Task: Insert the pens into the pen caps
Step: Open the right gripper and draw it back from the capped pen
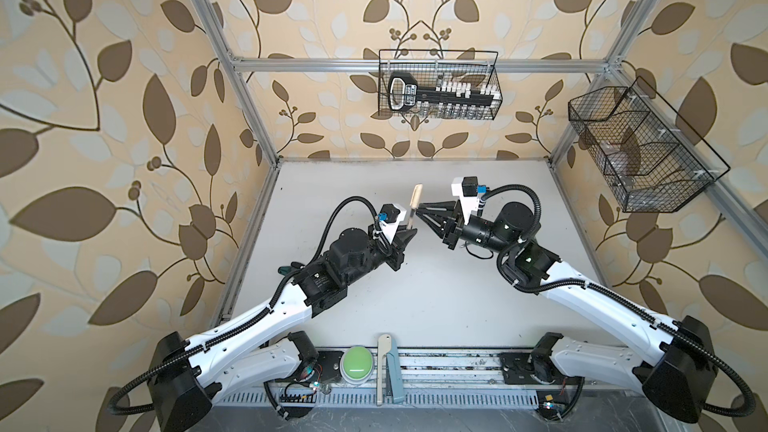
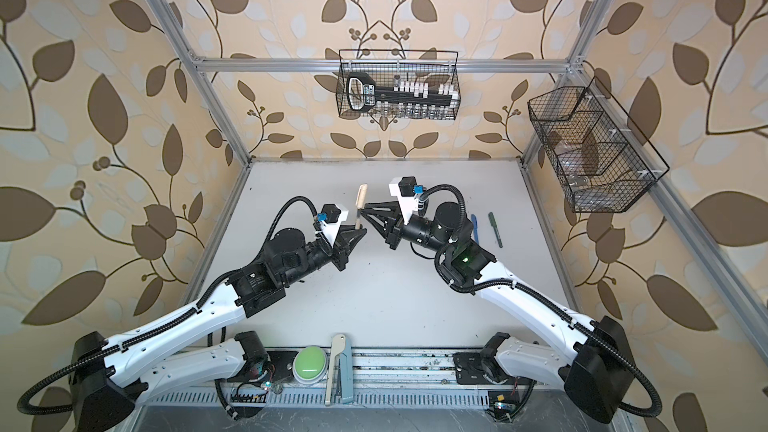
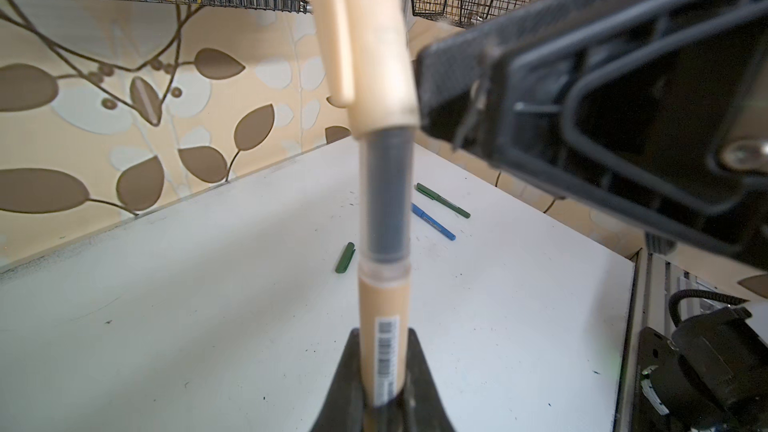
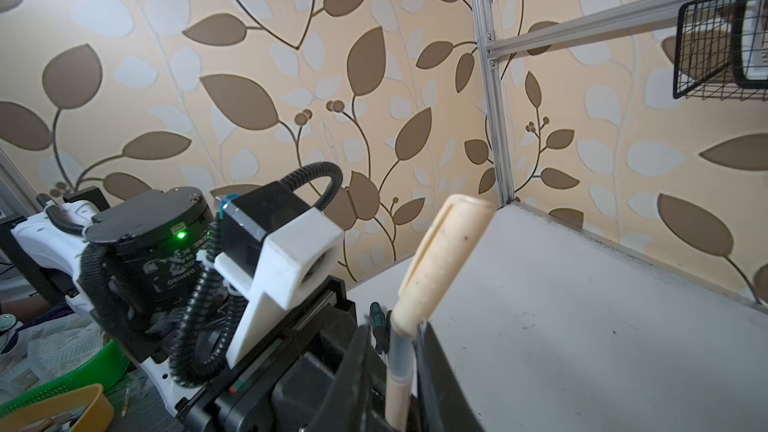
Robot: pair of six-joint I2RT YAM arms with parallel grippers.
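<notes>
Above table point(image 1: 415, 292), tan pen point(image 1: 413, 207) upright

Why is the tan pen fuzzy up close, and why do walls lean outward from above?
Left wrist view: the tan pen and tan cap sit near the lens and blur; the blue pen looks sharper. Both top views: a wide lens fans the aluminium frame outward.

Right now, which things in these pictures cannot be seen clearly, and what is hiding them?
Tan pen tip: inside the tan cap, every view.
Blue pen and green pen: behind the right arm in a top view.
Green cap: seen only in the left wrist view; what hides it from above is unclear.
</notes>
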